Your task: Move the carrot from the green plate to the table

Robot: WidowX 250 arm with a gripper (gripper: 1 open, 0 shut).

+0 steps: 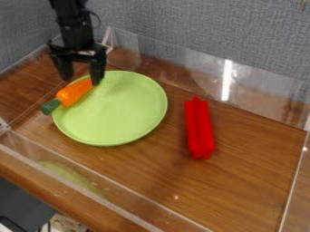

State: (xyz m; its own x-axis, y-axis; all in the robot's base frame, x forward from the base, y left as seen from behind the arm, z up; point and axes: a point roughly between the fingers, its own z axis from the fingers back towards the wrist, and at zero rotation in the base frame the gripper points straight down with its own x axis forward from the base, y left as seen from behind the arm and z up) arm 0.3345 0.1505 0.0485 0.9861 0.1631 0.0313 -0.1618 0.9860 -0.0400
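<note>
Black gripper point(78, 71) hung jaws apart directly above small tapered orange carrot point(74, 92) on round lime-green plate's point(121, 122) rim.

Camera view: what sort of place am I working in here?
Probably a lab test bench, not a kitchen: a wooden table fenced by clear acrylic walls, toy-like props (carrot, green plate, red stick), and one gripper over them.

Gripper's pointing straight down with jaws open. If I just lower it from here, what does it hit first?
Most likely the carrot, which lies just below the open gripper on the green plate's left rim. With only one view, depth is uncertain.
</note>
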